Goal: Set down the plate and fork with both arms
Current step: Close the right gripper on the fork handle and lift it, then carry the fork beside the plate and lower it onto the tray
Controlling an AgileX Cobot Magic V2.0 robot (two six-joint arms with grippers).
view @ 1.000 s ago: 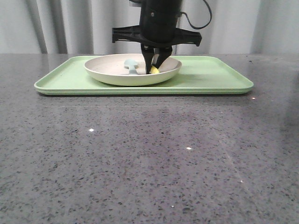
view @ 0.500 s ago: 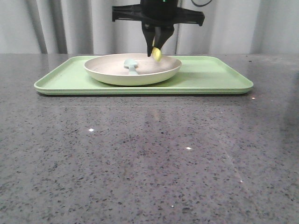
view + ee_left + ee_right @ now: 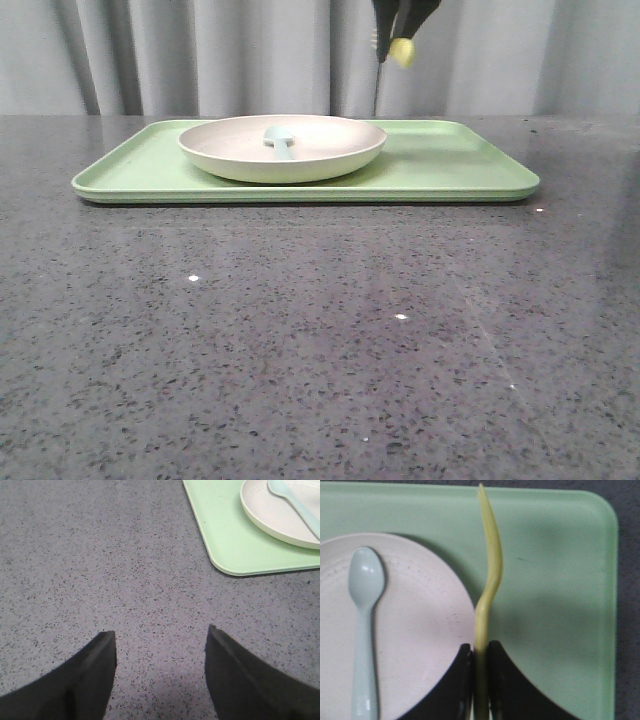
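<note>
- Gripping the fork [image 3: 489, 575] edge-on, the right claw [image 3: 480, 665] hangs above the tray [image 3: 450, 160].
- Gaping wide, the left claw [image 3: 160, 645] hovers over bare grey surface [image 3: 100, 555].
- The plate [image 3: 283, 147] sits on the tray, holding a pale blue spoon [image 3: 364, 625].

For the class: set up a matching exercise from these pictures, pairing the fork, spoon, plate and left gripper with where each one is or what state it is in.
Things:
1. fork
2. spoon
3. plate
4. left gripper

States:
A. standing on the green tray
B. open above bare tabletop
C. lying in the plate
D. clamped in the right gripper, lifted above the tray

Pairs: 1-D, 2-C, 3-A, 4-B
</note>
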